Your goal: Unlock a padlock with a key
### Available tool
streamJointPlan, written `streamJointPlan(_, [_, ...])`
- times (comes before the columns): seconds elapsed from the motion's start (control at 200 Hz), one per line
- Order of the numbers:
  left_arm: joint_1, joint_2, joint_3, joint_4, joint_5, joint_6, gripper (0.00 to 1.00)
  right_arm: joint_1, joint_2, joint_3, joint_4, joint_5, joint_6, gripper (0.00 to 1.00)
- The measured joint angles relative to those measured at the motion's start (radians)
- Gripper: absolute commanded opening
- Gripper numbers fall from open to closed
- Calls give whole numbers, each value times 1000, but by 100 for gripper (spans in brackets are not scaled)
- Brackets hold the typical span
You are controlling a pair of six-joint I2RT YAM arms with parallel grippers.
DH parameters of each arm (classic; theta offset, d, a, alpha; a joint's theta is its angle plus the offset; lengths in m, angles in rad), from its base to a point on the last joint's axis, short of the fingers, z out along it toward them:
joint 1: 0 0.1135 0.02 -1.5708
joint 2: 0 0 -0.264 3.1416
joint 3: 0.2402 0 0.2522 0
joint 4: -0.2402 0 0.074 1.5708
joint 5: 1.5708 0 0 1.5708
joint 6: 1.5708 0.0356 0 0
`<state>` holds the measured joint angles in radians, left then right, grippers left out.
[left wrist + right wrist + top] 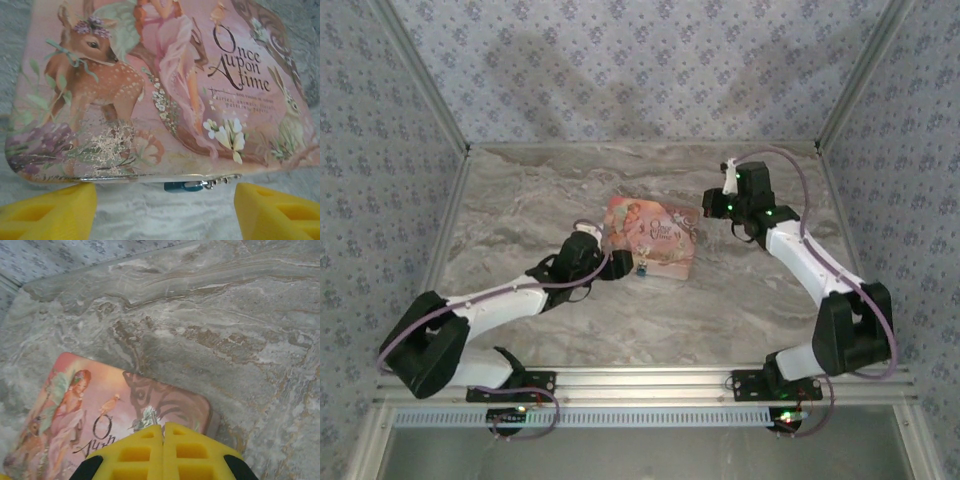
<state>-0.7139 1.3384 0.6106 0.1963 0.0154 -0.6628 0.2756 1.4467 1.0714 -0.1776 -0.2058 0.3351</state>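
Midway across the counter [520, 200], on the near side of the tin [150, 90], the teal padlock [182, 186] is hanging. You are hovering the left end effector [165, 207] before it, spread open, empty; the right end effector [162, 432] is hanging pinched shut. Approach step, seemingly; next: steadying the padlock.

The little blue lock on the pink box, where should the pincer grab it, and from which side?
Grab the teal lock by its small body, I'd say, coming in low from the near side. It hangs from the latch, poking out at the near edge of the pink box, so the box blocks the far side. The open left pincer faces it.
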Motion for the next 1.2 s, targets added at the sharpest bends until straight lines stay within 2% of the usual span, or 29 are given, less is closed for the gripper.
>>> streamJointPlan(0.01, [2,2,1,2,0,1,83,1,8,4,0,6,-4,0])
streamJointPlan(0.02, [3,6,1,7,2,2,94,2,16,8,0,11,-5,0])
streamJointPlan(0.05, [7,14,2,20,5,11,98,5,35,21,-1,25,-12,0])
streamJointPlan(0.305, [-1,16,-97,199,27,-14,98,32,187,121,-2,131,-69,0])
streamJointPlan(0.475, [-60,36,-201,336,4,-3,98,57,251,138,2,194,-112,0])
streamJointPlan(0.949, [-106,344,-190,713,23,43,98,68,337,164,21,274,-165,0])
streamJointPlan(1.199, [-140,441,-154,828,19,98,98,68,346,164,24,274,-172,0])
